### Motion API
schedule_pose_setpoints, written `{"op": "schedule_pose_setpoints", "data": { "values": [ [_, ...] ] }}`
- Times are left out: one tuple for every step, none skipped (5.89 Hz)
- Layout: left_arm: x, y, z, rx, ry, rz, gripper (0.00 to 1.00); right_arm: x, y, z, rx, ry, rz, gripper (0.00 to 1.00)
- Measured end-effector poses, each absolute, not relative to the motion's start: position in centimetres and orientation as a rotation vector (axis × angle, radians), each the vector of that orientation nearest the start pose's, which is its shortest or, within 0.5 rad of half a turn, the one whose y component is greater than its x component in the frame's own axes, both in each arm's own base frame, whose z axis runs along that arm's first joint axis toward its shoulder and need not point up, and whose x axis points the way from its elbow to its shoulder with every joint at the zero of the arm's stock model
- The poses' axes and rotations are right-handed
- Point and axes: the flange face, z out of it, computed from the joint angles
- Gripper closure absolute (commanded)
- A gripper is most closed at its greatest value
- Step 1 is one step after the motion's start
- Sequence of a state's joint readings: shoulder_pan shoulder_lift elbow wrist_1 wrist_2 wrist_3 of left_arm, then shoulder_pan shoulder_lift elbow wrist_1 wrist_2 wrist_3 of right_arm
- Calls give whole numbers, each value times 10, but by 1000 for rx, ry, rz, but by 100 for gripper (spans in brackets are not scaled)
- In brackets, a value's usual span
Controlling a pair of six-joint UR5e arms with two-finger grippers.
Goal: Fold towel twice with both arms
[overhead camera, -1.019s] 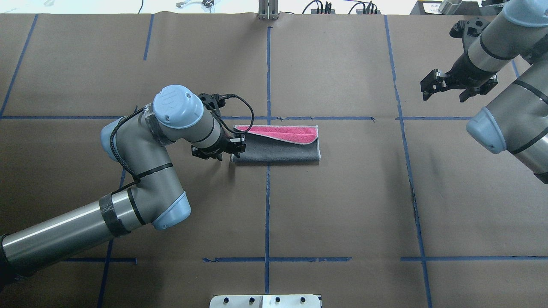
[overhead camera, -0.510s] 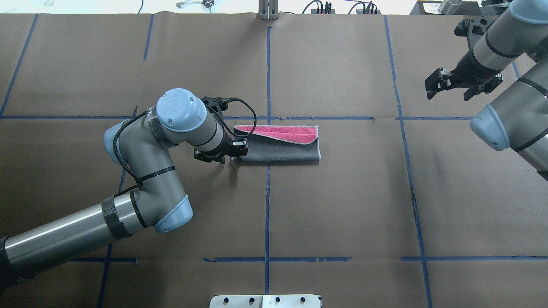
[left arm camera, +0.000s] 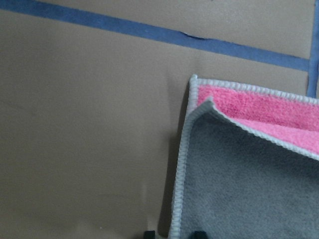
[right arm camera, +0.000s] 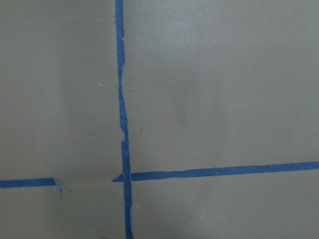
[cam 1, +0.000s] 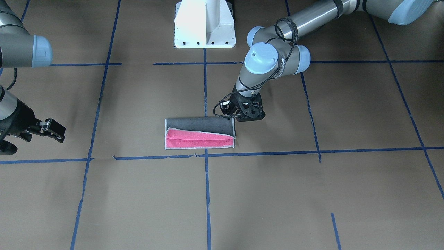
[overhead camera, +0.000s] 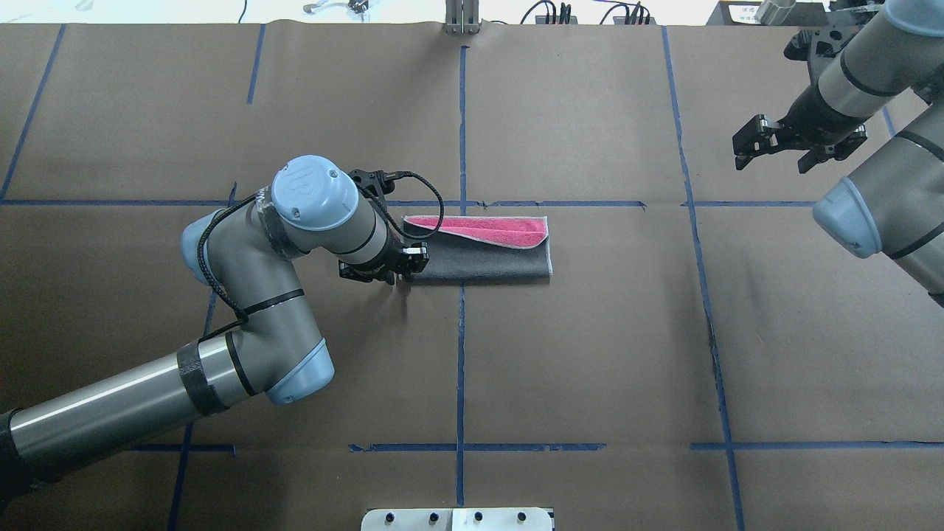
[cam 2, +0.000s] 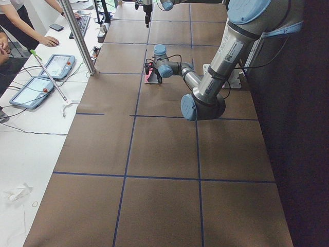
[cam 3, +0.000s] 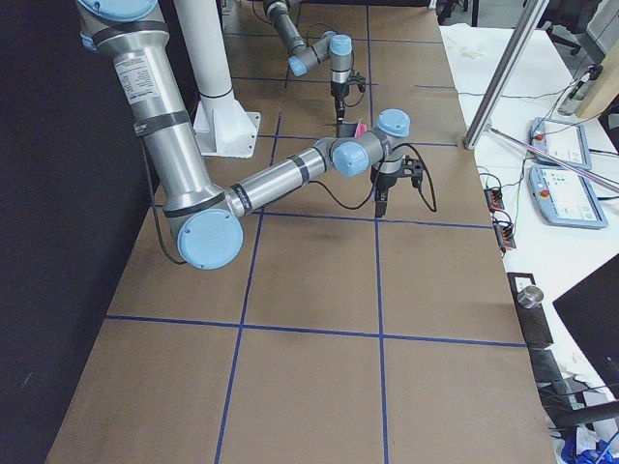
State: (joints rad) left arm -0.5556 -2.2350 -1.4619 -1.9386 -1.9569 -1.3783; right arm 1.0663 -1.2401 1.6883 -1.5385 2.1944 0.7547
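First fold looks done: the small pink-and-grey terry towel (overhead camera: 479, 258) lies as a grey strip, its short hem between the slightly parted, unpinching jaws of the left black two-finger gripper (overhead camera: 397, 271). Second fold remains; the right black two-finger gripper (overhead camera: 773, 151) hangs spread, well beyond the towel's far end

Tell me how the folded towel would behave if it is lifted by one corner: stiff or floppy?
Probably floppy: the towel is soft terry, and its grey layer lies askew over the pink, so a lifted corner would likely drape and the fold may open. Thin, so probably light. Pushed, it may wrinkle on the paper rather than slide.
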Motion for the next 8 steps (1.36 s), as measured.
{"op": "schedule_pose_setpoints", "data": {
  "values": [
    [569, -466, 267, 1, 979, -155, 66, -230, -576, 418, 13, -779, 88, 0],
    [568, -466, 267, 1, 979, -156, 65, -227, -574, 416, 11, -788, 89, 0],
    [568, -467, 267, 2, 978, -155, 65, -223, -570, 417, 10, -792, 90, 0],
    [569, -467, 267, 2, 976, -157, 65, -221, -567, 416, 12, -794, 90, 0],
    [569, -468, 269, 0, 972, -160, 65, -219, -565, 416, 14, -796, 90, 0],
    [570, -469, 271, -2, 968, -163, 65, -219, -564, 415, 14, -797, 89, 0],
    [570, -470, 269, -1, 970, -164, 65, -218, -564, 415, 14, -797, 90, 0],
    [571, -471, 265, 2, 976, -163, 65, -217, -564, 414, 11, -795, 93, 0]
  ]
}}
